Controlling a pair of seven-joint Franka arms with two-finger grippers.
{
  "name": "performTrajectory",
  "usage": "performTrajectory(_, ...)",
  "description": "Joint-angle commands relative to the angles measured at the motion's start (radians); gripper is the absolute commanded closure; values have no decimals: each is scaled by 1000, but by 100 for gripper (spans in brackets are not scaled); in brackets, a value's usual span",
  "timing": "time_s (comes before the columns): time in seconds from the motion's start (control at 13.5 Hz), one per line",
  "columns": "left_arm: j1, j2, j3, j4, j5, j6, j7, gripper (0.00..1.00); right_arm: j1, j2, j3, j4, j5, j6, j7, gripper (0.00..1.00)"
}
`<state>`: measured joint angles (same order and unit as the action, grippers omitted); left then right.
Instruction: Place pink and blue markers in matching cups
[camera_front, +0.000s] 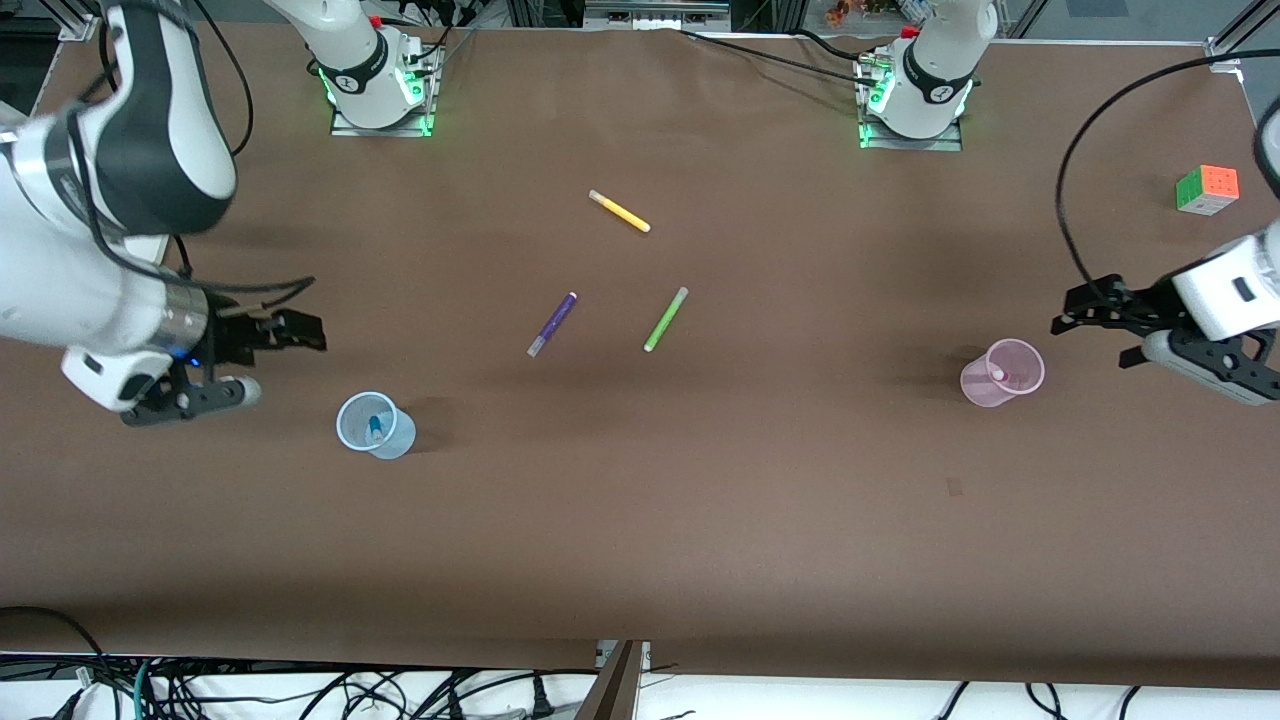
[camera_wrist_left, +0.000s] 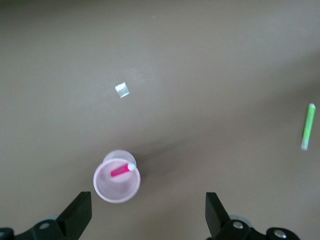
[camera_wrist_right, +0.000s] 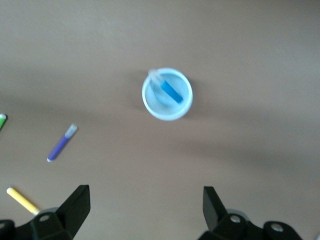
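The pale blue cup (camera_front: 398, 440) stands upright toward the right arm's end of the table, with the sky-blue marker (camera_front: 375, 430) leaning inside it. The pale pink cup (camera_front: 1030, 362) stands toward the left arm's end, with the pink marker (camera_front: 997, 375) inside, white tip up. My right gripper (camera_front: 268, 360) is open and empty, over the table beside the blue cup (camera_wrist_right: 186, 102); the blue marker (camera_wrist_right: 171, 91) shows in that cup. My left gripper (camera_front: 1100, 335) is open and empty, over the table beside the pink cup (camera_wrist_left: 102, 190), which holds the pink marker (camera_wrist_left: 120, 171).
A yellow marker (camera_front: 619, 211), a purple marker (camera_front: 552, 324) and a lime-green marker (camera_front: 666, 319) lie loose mid-table. A Rubik's cube (camera_front: 1207, 189) sits at the left arm's end, farther from the front camera than the pink cup.
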<state>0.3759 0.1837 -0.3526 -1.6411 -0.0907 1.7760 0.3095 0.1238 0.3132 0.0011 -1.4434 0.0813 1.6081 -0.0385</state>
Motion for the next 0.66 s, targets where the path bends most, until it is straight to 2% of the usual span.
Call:
performTrajectory(0.0, -2, -4, -15, 81, 67, -99, -241, 0, -16, -179, 8, -150, -24, -36, 35, 0)
performTrajectory(0.07, -24, 2, -14, 111, 66, -136, -310, 0, -38, -215, 8, -161, -41, -46, 23, 0)
performTrajectory(0.22, -64, 8, -12, 126, 68, -158, -487, 0, -59, -287, 8, -155, -128, -77, 25, 0)
performTrajectory(0.44, -109, 8, -12, 149, 97, -200, -538, 0, -70, -306, 7, -144, -130, -82, 22, 0)
performTrajectory(0.59, -103, 6, -6, 141, 106, -239, -517, 0, -70, -301, 7, -120, -124, -158, 41, 0)
